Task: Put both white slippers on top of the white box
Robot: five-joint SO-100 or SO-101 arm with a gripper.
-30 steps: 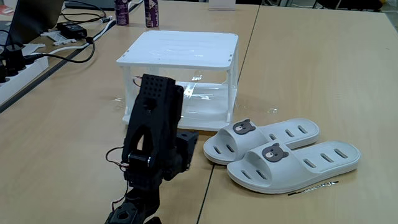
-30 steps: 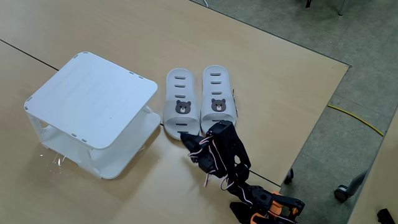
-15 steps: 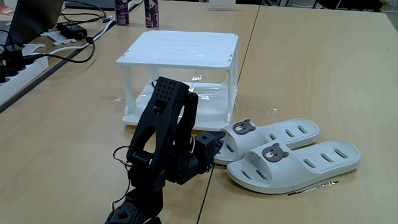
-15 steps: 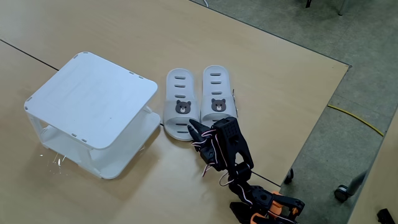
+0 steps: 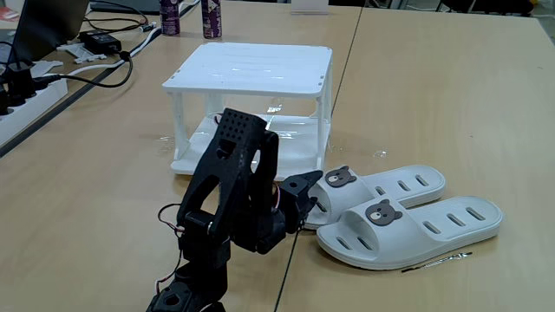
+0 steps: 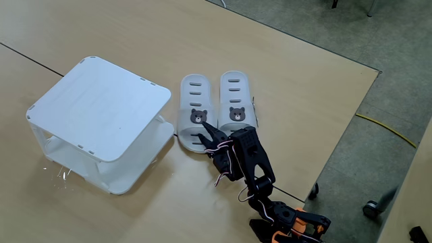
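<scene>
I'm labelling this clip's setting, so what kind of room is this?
Probably an office or lab: pale wood tables pushed together, a power strip with cables, carpeted floor, and what looks like a chair caster.

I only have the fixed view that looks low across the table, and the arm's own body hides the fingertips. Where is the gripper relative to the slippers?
Observer: In a fixed view from above, the gripper is at the strap end of the slipper nearer the white box, with its jaws apart.
Operator: How do the two slippers lie?
Observer: The other slipper lies parallel and close beside it. Both bear badges are at the arm's end.
Operator: Is anything on the white box?
Observer: From above, the top of the white box is bare, and one of its corners points at the slippers.
</scene>
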